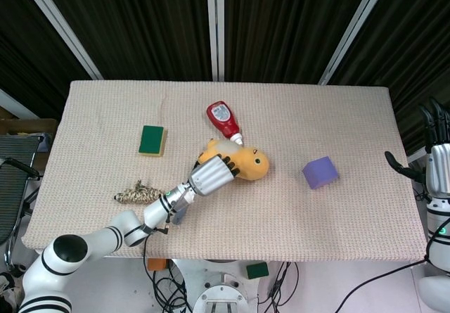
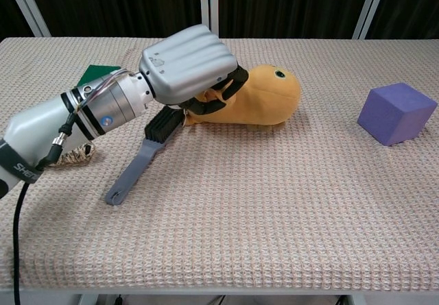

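Note:
An orange plush toy [image 1: 252,164] [image 2: 266,101] lies on its side near the middle of the table, its head toward the right. My left hand [image 1: 209,176] [image 2: 188,66] covers the toy's rear end, with the dark fingers [image 2: 230,86] curled around it in a grip. A grey brush [image 2: 142,159] lies on the cloth just below the left wrist. My right hand [image 1: 436,157] hangs beyond the table's right edge, fingers spread and holding nothing. It shows only in the head view.
A red squeeze bottle [image 1: 223,121] lies just behind the plush. A green sponge [image 1: 152,140] [image 2: 96,75] sits at the left, and a twine bundle [image 1: 138,194] [image 2: 72,155] lies by the left forearm. A purple cube [image 1: 320,172] [image 2: 396,113] stands at the right.

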You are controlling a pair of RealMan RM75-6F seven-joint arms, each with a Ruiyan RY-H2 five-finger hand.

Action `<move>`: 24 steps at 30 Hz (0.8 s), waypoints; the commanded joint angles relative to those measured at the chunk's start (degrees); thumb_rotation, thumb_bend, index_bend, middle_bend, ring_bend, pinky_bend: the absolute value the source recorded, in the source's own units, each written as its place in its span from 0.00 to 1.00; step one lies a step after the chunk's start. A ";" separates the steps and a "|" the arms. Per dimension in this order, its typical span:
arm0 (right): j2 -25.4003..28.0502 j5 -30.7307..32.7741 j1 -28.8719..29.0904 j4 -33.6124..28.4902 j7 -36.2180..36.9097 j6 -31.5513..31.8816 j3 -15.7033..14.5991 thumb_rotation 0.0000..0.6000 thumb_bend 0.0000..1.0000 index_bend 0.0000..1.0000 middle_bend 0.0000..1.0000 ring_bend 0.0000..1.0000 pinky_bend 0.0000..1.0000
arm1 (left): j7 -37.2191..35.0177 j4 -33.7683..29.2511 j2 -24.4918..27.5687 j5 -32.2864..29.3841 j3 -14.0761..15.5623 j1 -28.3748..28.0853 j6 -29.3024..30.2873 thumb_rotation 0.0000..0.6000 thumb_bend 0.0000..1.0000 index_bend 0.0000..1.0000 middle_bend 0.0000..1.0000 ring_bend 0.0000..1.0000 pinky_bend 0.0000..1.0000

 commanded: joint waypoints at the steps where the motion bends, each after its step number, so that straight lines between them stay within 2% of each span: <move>1: -0.03 -0.15 0.03 0.01 -0.03 0.06 -0.01 1.00 0.20 0.00 0.00 0.00 0.00 | -0.69 0.84 -0.48 0.35 0.20 -0.13 1.09 1.00 0.39 0.68 0.73 0.66 0.91; 4: -0.03 -0.32 -0.03 -0.09 -0.06 0.14 -0.11 1.00 0.20 0.00 0.00 0.00 0.00 | -1.45 1.19 -0.56 0.60 0.46 -0.09 2.05 1.00 0.39 0.66 0.71 0.65 0.90; 7: 0.01 -0.46 -0.17 -0.18 -0.11 0.20 -0.28 1.00 0.20 0.00 0.00 0.00 0.00 | -1.76 0.61 0.09 0.51 0.81 0.07 1.99 1.00 0.38 0.54 0.63 0.58 0.86; 10: -0.02 -0.43 -0.27 -0.26 -0.33 0.01 -0.50 1.00 0.20 0.00 0.00 0.00 0.00 | -0.55 -1.22 1.61 -0.16 0.99 0.61 1.24 1.00 0.31 0.26 0.40 0.38 0.68; 11: -0.04 -0.42 -0.25 -0.27 -0.46 -0.11 -0.56 1.00 0.20 0.00 0.00 0.00 0.00 | 0.02 -2.25 2.22 -0.64 0.85 0.89 0.92 1.00 0.27 0.16 0.29 0.29 0.60; 13: -0.11 -0.47 -0.16 -0.40 -0.79 -0.32 -0.66 1.00 0.20 0.00 0.00 0.00 0.00 | 1.50 -4.71 3.74 -1.64 0.37 1.50 0.64 1.00 0.23 0.08 0.15 0.18 0.50; 15: -0.19 -0.75 -0.09 -0.64 -1.17 -0.27 -0.75 1.00 0.20 0.00 0.00 0.00 0.00 | 3.09 -7.28 5.34 -2.27 0.07 2.23 0.90 1.00 0.20 0.07 0.09 0.13 0.44; 18: -0.26 -1.11 -0.30 -0.97 -1.56 0.22 -0.91 1.00 0.20 0.00 0.00 0.00 0.00 | 7.39 -13.89 8.99 -3.02 0.02 4.68 2.92 1.00 0.15 0.06 0.07 0.11 0.41; 21: -0.08 -1.31 -1.19 -0.75 -1.42 0.54 -1.75 1.00 0.20 0.00 0.00 0.00 0.00 | 14.97 -24.81 15.01 -3.76 0.43 10.66 9.71 1.00 0.08 0.07 0.08 0.10 0.39; 24: 0.60 -1.26 -2.50 0.08 -1.52 -0.11 -3.40 1.00 0.20 0.00 0.00 0.00 0.00 | 18.74 -35.09 22.54 -6.01 1.49 18.04 16.58 1.00 0.06 0.07 0.09 0.10 0.39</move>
